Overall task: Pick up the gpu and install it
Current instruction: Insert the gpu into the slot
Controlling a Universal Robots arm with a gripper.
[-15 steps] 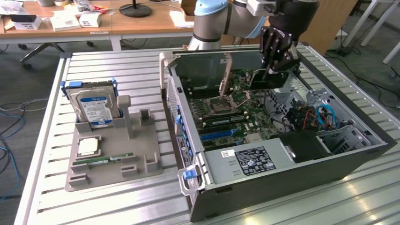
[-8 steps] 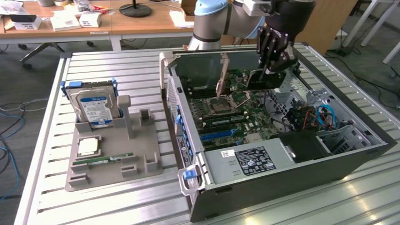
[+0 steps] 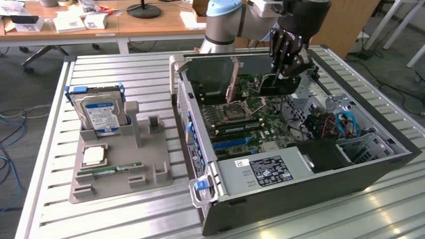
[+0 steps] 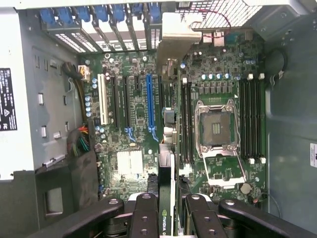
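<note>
The gpu (image 3: 277, 85), a flat black card, hangs over the green motherboard (image 3: 246, 119) inside the open computer case (image 3: 371, 164). My gripper (image 3: 287, 73) is shut on its upper edge. In the wrist view the gpu (image 4: 167, 163) is seen edge-on between my black fingers (image 4: 143, 218), and its silver end bracket (image 4: 174, 34) reaches toward the case's rear slots. The card lies above the board between the blue expansion slot (image 4: 150, 104) and the memory slots (image 4: 185, 124). I cannot tell whether it touches the board.
A grey holder (image 3: 119, 174) on the slatted table carries a hard drive (image 3: 99, 112), a processor (image 3: 93, 155) and a green memory stick (image 3: 109, 170). Inside the case are the power supply (image 3: 262, 169), the open processor socket (image 4: 218, 129) and loose cables (image 3: 342, 124).
</note>
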